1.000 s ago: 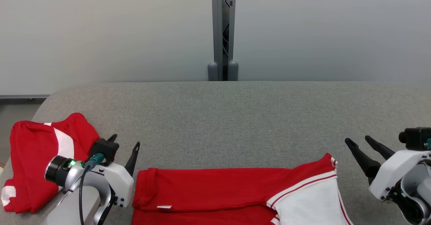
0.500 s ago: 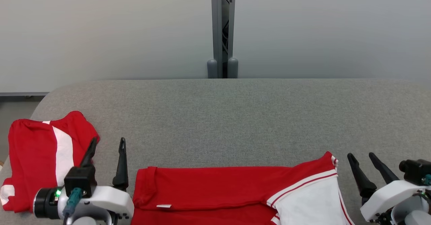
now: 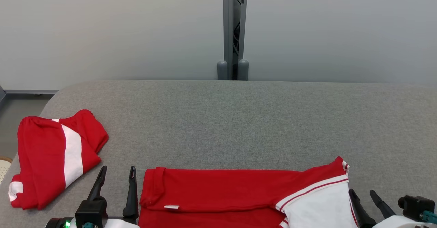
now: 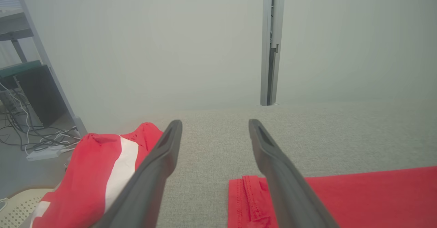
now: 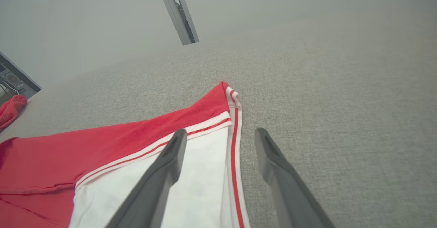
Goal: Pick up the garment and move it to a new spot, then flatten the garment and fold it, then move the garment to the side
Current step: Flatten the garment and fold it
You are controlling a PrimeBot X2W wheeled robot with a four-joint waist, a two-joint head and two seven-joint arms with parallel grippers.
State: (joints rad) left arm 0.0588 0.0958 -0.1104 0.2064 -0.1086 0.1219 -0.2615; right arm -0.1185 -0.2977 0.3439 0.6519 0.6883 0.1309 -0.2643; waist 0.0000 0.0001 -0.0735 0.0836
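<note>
A red garment with a white stripe (image 3: 54,156) lies folded near the left edge of the grey table (image 3: 239,118); the left wrist view shows it (image 4: 95,173) left of my fingers. A second red-and-white garment (image 3: 222,194) lies spread flat at the near edge, its white panel to the right. My left gripper (image 3: 117,169) stands open between the two, touching neither, with bare table between its fingers (image 4: 215,124). My right gripper (image 3: 361,193) is open beside the flat garment's right end, its left finger (image 5: 164,173) over the white panel (image 5: 198,173).
A grey wall with a vertical metal post (image 3: 234,33) stands behind the table. Left of the table, the floor holds cables and a dark cabinet (image 4: 37,98). The table's far half and right side are bare grey fabric.
Both arms have drawn back toward the near edge. My left gripper left the folded garment's side and turned to point straight away. The camera shifted slightly.
</note>
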